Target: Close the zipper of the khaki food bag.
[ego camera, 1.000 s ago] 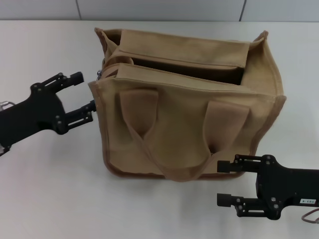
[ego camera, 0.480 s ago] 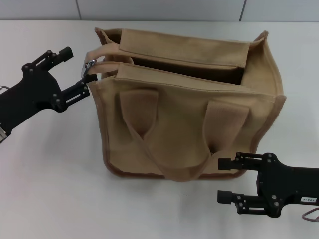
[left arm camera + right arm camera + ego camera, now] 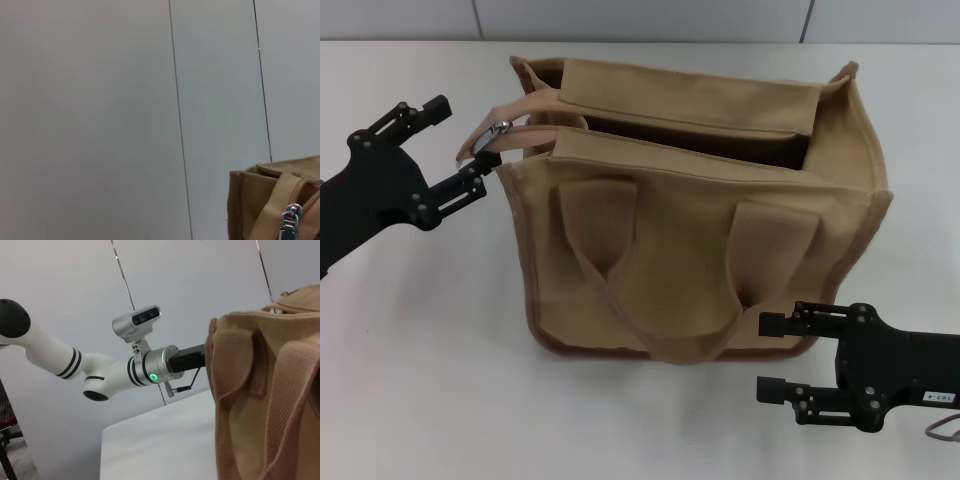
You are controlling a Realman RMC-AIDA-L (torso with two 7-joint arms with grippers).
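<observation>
The khaki food bag (image 3: 690, 250) stands upright in the middle of the table, its top gaping open. Its zipper (image 3: 650, 142) runs along the top, and the silver pull tab (image 3: 500, 130) sits at the bag's left end on a tan strip that sticks out to the left. My left gripper (image 3: 463, 137) is open at that end, with the strip and tab between its fingers, close to the lower finger (image 3: 475, 178). The left wrist view shows the tab (image 3: 290, 220) and the bag's corner (image 3: 250, 200). My right gripper (image 3: 767, 355) is open and empty by the bag's front right bottom corner.
The bag stands on a white table (image 3: 420, 350), with a pale panelled wall (image 3: 640, 18) behind it. The right wrist view shows the bag's end and handle (image 3: 260, 390), with my white left arm and its wrist camera (image 3: 135, 320) beyond.
My left gripper has moved up and to the left, away from the bag's end. The zipper's end strip and pull tab have come out of the bag towards the left. The right gripper has barely moved.
</observation>
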